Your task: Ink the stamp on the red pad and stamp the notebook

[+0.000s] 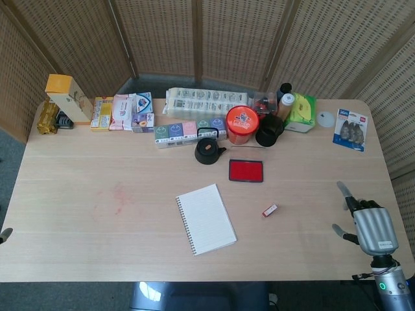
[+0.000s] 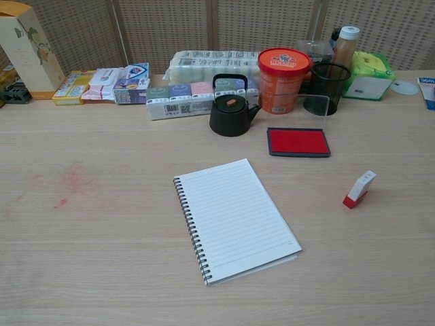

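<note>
The small white stamp with a red base (image 1: 270, 210) (image 2: 359, 189) lies on its side on the table, right of the notebook. The open spiral notebook (image 1: 205, 219) (image 2: 235, 219) shows a blank lined page at the table's middle. The red ink pad (image 1: 246, 170) (image 2: 298, 142) sits open behind them, lid off. My right hand (image 1: 366, 221) hovers at the table's near right corner, well right of the stamp, holding nothing, with a finger and the thumb stretched out. Only a grey tip of my left hand (image 1: 4, 234) shows at the left edge. The chest view shows neither hand.
Along the back stand a black teapot (image 1: 207, 151), an orange tub (image 1: 242, 124), a black mesh cup (image 1: 269, 131), tissue packs (image 1: 185, 131), boxes (image 1: 121, 112) and a blister pack (image 1: 351, 129) at far right. A faint red stain (image 1: 118, 196) marks the table's left part.
</note>
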